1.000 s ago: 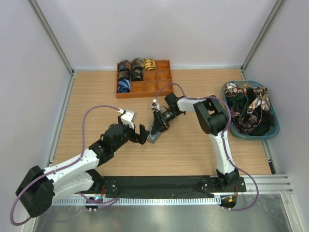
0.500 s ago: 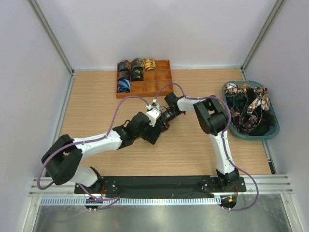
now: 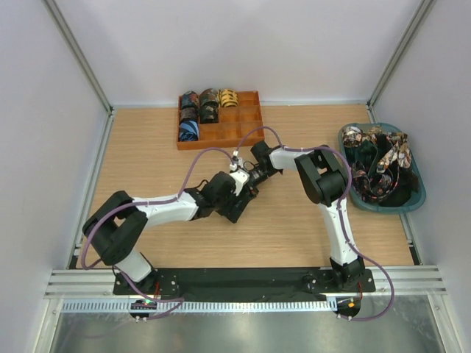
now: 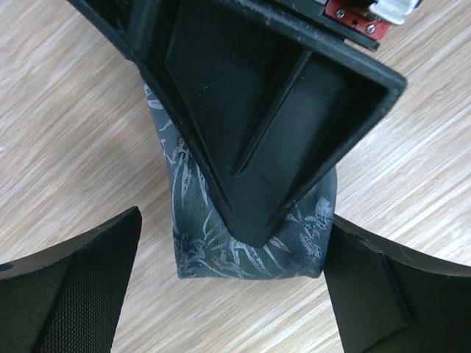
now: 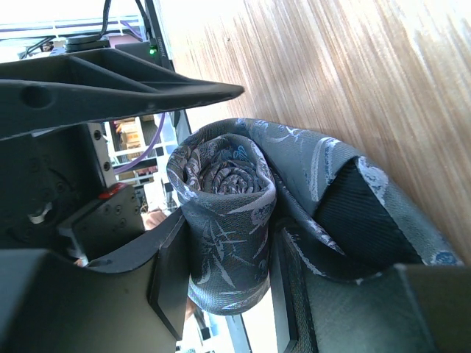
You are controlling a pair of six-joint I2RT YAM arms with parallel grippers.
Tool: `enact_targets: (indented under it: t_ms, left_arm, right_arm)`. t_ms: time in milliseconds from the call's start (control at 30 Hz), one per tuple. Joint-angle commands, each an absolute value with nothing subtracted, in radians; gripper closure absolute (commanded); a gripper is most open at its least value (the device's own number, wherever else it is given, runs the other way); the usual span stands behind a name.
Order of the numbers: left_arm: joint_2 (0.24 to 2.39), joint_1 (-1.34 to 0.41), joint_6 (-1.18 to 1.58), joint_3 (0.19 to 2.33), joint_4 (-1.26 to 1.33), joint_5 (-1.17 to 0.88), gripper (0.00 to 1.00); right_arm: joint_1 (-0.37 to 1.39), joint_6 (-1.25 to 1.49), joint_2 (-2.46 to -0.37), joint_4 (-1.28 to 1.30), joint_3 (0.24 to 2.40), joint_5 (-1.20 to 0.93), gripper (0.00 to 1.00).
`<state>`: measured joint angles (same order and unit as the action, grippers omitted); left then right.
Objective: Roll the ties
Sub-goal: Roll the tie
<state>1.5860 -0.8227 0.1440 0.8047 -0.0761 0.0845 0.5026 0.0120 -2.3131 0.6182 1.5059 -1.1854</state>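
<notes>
**Top view.** Both arms reaching to mid-table point(image 3: 294, 235). Left gripper point(image 3: 236, 201) and right gripper point(image 3: 248, 185) meeting tip to tip, left one on the nearer side. Whatever lies between them too covered to make out from here. At the far edge, orange wooden tray point(image 3: 249, 118) with rolled ties point(image 3: 200, 112) filling its left compartments. At the right edge, teal basket point(image 3: 420, 191) holding a heap of loose ties point(image 3: 379, 158), well apart from the grippers.

**Left wrist view.** Left gripper fingers point(image 4: 81, 287) spread wide, one on each side of the grey leaf-print tie point(image 4: 190, 243), neither pad touching the fabric. Tie lying on the wood, its near end squared off. One black finger point(image 4: 272, 125) of the right gripper lying over the top of it, covering most of the far part.

**Right wrist view.** Grey leaf-print tie point(image 5: 224, 220) wound into a tight roll, spiral end facing the camera. Roll seated between the right gripper's fingers point(image 5: 171, 283), clamped at a middling width, pads against both sides. Outer tail of the fabric looping off to the right, black lining showing, resting against the wood. One finger point(image 5: 118, 92) of the left gripper crossing above the roll, apart from it.
</notes>
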Motion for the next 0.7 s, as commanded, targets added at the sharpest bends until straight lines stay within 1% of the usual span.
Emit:
enact_targets:
  t_ms: [0, 300, 367, 400, 500, 533, 600, 667]
  left_arm:
    - [1.603, -0.819, 0.118, 0.85, -0.084, 0.064, 0.0]
    - [1.664, -0.816, 0.101, 0.899, -0.109, 0.044, 0.04]
    - [1.681, -0.818, 0.095, 0.907, -0.118, 0.045, 0.08]
    - [1.689, -0.818, 0.095, 0.919, -0.133, 0.051, 0.13]
    - [1.724, -0.818, 0.095, 0.937, -0.158, 0.071, 0.22]
    - [1.729, -0.816, 0.097, 0.939, -0.161, 0.081, 0.27]
    - [1.727, -0.818, 0.1, 0.934, -0.169, 0.075, 0.34]
    - [1.72, -0.818, 0.106, 0.93, -0.172, 0.066, 0.35]
  right_arm:
    - [0.5, -0.061, -2.37, 0.615, 1.497, -0.999, 0.62]
    - [0.502, -0.06, -2.368, 0.611, 1.491, -1.003, 0.62]
    - [0.502, -0.06, -2.367, 0.609, 1.491, -1.002, 0.62]
    - [0.502, -0.058, -2.368, 0.607, 1.49, -1.005, 0.62]
    - [0.502, -0.06, -2.368, 0.607, 1.489, -1.006, 0.62]
    - [0.502, -0.06, -2.368, 0.607, 1.489, -1.009, 0.62]
    - [0.502, -0.06, -2.367, 0.607, 1.489, -1.008, 0.62]
    - [0.499, -0.058, -2.37, 0.607, 1.491, -1.009, 0.62]
